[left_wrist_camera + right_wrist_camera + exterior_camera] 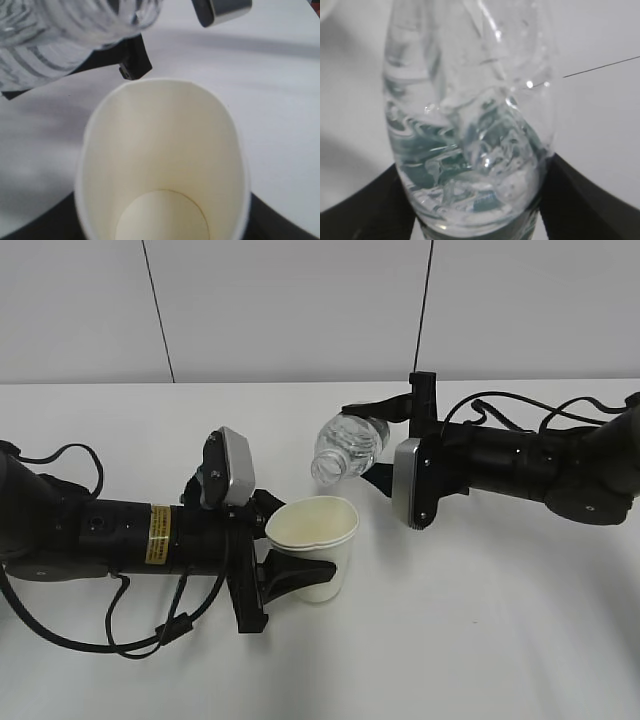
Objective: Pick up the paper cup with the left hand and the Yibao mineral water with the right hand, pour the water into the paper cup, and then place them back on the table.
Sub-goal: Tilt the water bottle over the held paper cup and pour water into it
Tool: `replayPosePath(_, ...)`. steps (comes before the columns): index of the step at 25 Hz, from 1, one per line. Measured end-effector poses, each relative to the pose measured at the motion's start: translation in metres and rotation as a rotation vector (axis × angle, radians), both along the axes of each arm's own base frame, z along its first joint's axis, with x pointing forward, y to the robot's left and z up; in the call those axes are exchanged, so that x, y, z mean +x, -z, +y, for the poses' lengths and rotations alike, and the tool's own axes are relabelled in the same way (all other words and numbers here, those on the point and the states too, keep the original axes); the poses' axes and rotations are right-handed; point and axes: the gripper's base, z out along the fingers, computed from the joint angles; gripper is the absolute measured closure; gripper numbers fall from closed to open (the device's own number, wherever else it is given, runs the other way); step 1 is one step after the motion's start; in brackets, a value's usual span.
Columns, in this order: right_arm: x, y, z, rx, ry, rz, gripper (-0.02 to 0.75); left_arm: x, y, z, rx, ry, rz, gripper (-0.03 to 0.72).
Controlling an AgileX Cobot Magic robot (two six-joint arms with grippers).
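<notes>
The white tabletop [500,640] carries 2 black arms, 1 paper cup and 1 water bottle. The left gripper [285,575] pinches the paper cup [315,545] around its lower wall, its 2 fingers pressed against the cup's sides; the cup tilts slightly, its mouth open toward the bottle. In the left wrist view the cup [162,165] fills the frame, its cream inside showing the round bottom, which looks dry.

The right gripper [385,445] clamps the Yibao mineral water [347,448] by its body. The bottle leans steeply, its uncapped mouth pointing down toward the cup, just above and behind the cup's rim and not touching it. In the right wrist view the bottle [470,125] sits between 2 dark fingers [590,200], clear water gathered inside.
</notes>
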Motion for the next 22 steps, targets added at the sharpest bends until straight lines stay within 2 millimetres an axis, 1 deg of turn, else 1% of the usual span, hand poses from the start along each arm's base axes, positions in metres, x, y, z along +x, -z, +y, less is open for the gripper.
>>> replayPosePath(22, -0.0003, -0.0025, 0.0008, -0.054, -0.029, -0.111, 0.25, -0.0039, -0.0001, -0.0008, 0.0, 0.049, -0.008, 0.265)
